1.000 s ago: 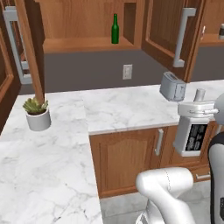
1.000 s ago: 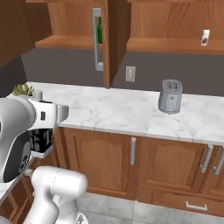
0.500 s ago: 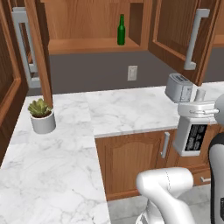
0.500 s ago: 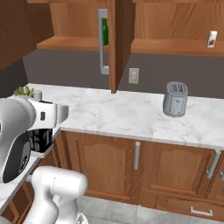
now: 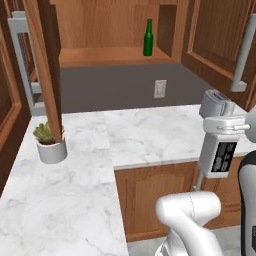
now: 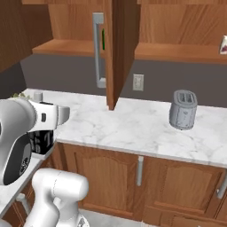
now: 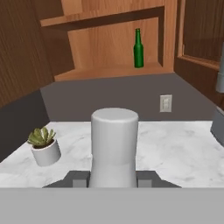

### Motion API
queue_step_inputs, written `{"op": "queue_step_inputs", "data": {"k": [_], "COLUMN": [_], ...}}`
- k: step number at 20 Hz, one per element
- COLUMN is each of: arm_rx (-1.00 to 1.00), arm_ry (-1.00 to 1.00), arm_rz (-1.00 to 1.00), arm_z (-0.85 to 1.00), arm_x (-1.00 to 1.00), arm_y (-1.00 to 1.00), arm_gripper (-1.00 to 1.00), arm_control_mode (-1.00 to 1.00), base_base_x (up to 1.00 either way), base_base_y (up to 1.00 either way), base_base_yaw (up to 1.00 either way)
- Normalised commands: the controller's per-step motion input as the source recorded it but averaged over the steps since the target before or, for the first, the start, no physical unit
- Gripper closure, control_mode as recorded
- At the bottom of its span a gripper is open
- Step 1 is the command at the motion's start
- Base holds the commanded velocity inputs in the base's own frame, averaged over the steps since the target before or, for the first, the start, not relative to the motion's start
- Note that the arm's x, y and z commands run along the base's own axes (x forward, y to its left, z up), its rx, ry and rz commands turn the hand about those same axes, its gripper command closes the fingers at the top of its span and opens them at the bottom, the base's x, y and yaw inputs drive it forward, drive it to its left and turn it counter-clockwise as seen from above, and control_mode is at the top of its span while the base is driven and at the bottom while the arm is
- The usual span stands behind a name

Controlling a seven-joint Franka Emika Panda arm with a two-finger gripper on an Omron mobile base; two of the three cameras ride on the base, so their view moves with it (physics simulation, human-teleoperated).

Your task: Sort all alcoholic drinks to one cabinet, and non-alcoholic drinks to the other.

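My gripper (image 7: pixel 113 179) is shut on the clear squarish bottle, whose pale cap (image 7: pixel 114 144) rises right in front of the hand camera. From the left base the bottle's black label (image 5: pixel 220 158) hangs below the hand (image 5: pixel 226 125), out in front of the counter edge. From the right base the same bottle (image 6: pixel 42 140) sits under the hand at the far left. The slim green bottle (image 5: pixel 148 38) (image 7: pixel 138 49) stands upright on the shelf of the open left wall cabinet. A small white carton (image 6: pixel 223 45) stands on the shelf of the right-hand cabinet.
A grey toaster (image 5: pixel 213 102) (image 6: pixel 183 109) stands on the marble counter (image 5: pixel 150 135) near the wall. A potted succulent (image 5: pixel 48 143) (image 7: pixel 43 146) sits at the counter's left corner. Open cabinet doors (image 5: pixel 44 70) (image 6: pixel 117 53) jut out over the counter. A wall outlet (image 5: pixel 159 89) is below the shelf.
The whole picture has shifted: the base has driven, and the cabinet, toaster and plant slid across both base views. The bottle stays in my shut gripper.
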Motion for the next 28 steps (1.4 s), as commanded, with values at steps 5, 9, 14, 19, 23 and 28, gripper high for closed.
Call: {"op": "queue_step_inputs", "data": {"k": [5, 9, 14, 19, 23, 28], "arm_rx": [0.0, 0.0, 0.0, 0.0, 0.0, 0.0], "arm_ry": [0.0, 0.0, 0.0, 0.0, 0.0, 0.0], "arm_rz": [0.0, 0.0, 0.0, 0.0, 0.0, 0.0], "arm_z": [0.0, 0.0, 0.0, 0.0, 0.0, 0.0], "arm_x": [0.0, 0.0, 0.0, 0.0, 0.0, 0.0], "arm_y": [0.0, 0.0, 0.0, 0.0, 0.0, 0.0], "arm_gripper": [1.0, 1.0, 1.0, 1.0, 1.0, 1.0], "arm_control_mode": [1.0, 1.0, 1.0, 1.0, 1.0, 1.0], "base_base_x": [0.56, 0.49, 0.47, 0.48, 0.52, 0.59], "base_base_y": [0.2, 0.24, 0.3, 0.32, 0.25, 0.25], "base_base_yaw": [0.07, 0.0, 0.0, 0.0, 0.0, 0.0]}}
